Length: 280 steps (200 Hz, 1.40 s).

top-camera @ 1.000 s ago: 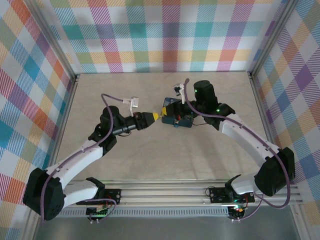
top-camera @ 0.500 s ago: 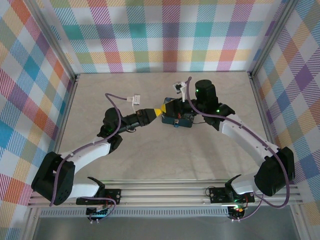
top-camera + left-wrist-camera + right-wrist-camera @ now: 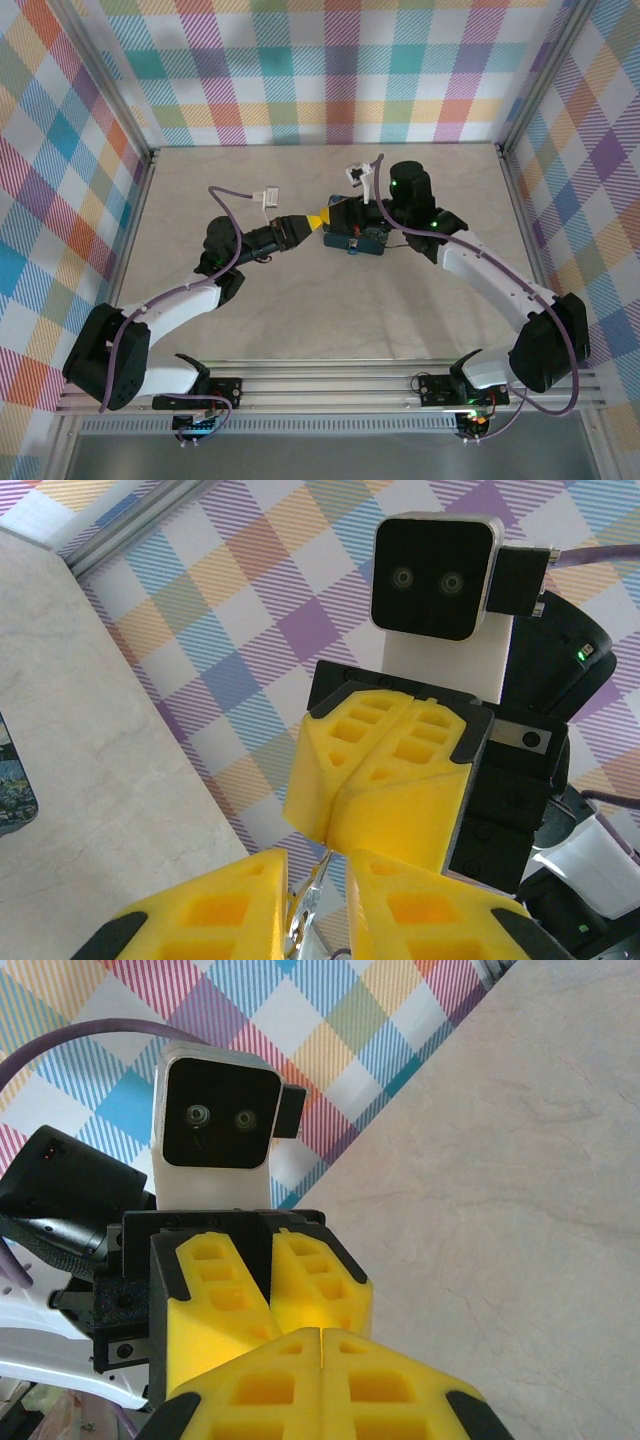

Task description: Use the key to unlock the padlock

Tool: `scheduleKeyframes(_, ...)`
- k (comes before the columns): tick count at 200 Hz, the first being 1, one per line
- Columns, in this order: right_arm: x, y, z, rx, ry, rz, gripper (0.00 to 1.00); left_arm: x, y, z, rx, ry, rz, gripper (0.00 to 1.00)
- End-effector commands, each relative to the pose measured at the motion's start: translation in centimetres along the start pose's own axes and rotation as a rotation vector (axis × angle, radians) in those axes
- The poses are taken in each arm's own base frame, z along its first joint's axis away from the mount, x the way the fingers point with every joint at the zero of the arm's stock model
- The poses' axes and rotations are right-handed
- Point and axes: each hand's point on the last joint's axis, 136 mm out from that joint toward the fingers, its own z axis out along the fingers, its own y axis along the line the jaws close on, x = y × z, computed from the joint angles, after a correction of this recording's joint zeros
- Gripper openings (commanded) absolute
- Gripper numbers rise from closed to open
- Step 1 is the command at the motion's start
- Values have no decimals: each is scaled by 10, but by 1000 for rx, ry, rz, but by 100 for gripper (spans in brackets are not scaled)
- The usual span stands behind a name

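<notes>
Blue-teal box lies on the table (image 3: 270,310), partly hidden under the right gripper (image 3: 337,211); the left wrist view cuts it off at the frame's left edge. Right fingers pressed together. Left gripper (image 3: 316,218) meets them tip to tip with a narrow gap. A thin silvery key (image 3: 306,912) sits in the gap, blurred; cannot tell if it is pinched.

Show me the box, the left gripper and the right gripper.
box (image 3: 14,775), left wrist view, its printed face.
left gripper (image 3: 319,219), top view, between its yellow fingertips.
right gripper (image 3: 321,1345), right wrist view, between its closed fingertips.
</notes>
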Motion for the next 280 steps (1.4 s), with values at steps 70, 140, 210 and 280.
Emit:
scheduleKeyframes(70,-10,2,-9,-1,-61,-9,0,6,-9,-1,47,16,21,20)
scheduleKeyframes(140,-10,2,-8,-6,-65,-1,0,7,-13,1,56,24,25,6)
scheduleKeyframes(210,-2,-24,-14,148,-56,72,53,16,9,-12,-95,35,89,0)
scheduleKeyframes(280,75,-135,-31,776,121,270,53,43,75,-53,-481,100,106,0)
